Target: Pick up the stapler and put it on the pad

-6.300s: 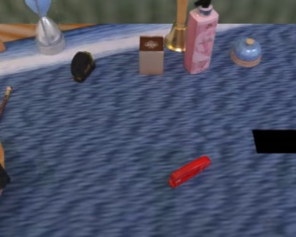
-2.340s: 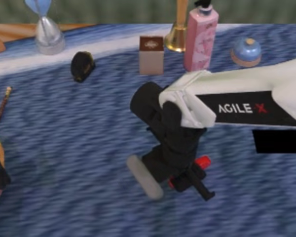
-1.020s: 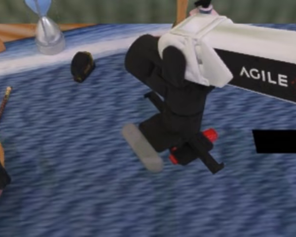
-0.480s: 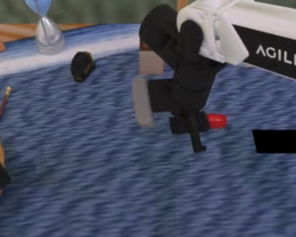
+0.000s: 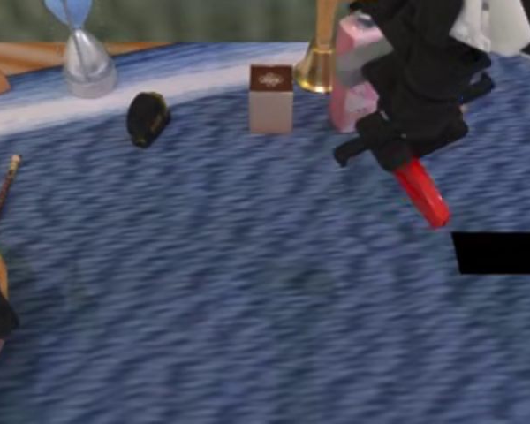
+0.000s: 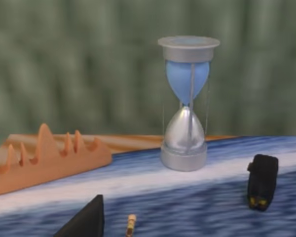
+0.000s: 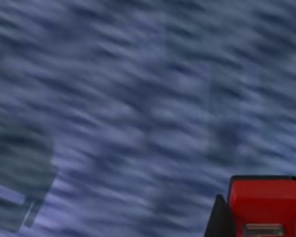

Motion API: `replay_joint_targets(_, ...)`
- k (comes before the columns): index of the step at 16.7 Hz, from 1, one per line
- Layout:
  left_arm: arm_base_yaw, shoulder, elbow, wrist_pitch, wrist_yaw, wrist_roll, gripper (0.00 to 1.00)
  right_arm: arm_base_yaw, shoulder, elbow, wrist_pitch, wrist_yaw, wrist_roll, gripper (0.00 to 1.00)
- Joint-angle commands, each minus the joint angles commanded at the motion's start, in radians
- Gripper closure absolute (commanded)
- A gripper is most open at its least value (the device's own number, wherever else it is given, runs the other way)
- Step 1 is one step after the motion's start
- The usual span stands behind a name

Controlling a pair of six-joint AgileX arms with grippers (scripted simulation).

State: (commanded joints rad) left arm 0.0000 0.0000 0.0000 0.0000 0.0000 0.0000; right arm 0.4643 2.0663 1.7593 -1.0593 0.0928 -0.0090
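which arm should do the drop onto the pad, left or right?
Right. Its claw already holds the stapler in the air, close to the pad at the table's right. The left arm sits parked at the far left.

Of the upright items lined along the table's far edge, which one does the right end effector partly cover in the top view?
The pink bottle. The right end effector, holding the stapler, overlaps it; the beige box and hourglass stand uncovered.

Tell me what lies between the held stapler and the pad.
Nothing: in the top view, only bare blue cloth separates the stapler, held by the right gripper, from the pad.
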Motion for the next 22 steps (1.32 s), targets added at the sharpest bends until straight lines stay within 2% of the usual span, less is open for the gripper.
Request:
replay_joint_targets(6, 0.000, 0.000, 0.000, 0.000, 0.000, 0.000, 0.00, -0.195, -0.006, -0.053, -0.041, 0.000, 0.725, 1.00)
replay_joint_targets(10, 0.000, 0.000, 0.000, 0.000, 0.000, 0.000, 0.00, -0.318, -0.034, -0.098, -0.079, -0.027, 1.118, 1.00)
replay_joint_targets(13, 0.000, 0.000, 0.000, 0.000, 0.000, 0.000, 0.00, -0.396, -0.065, -0.131, -0.104, -0.057, 1.358, 1.00)
replay_joint_targets(17, 0.000, 0.000, 0.000, 0.000, 0.000, 0.000, 0.00, -0.463, -0.100, -0.166, -0.126, -0.091, 1.538, 1.00)
replay_joint_targets(22, 0.000, 0.000, 0.000, 0.000, 0.000, 0.000, 0.00, -0.477, -0.108, -0.173, -0.131, -0.099, 1.572, 1.00)
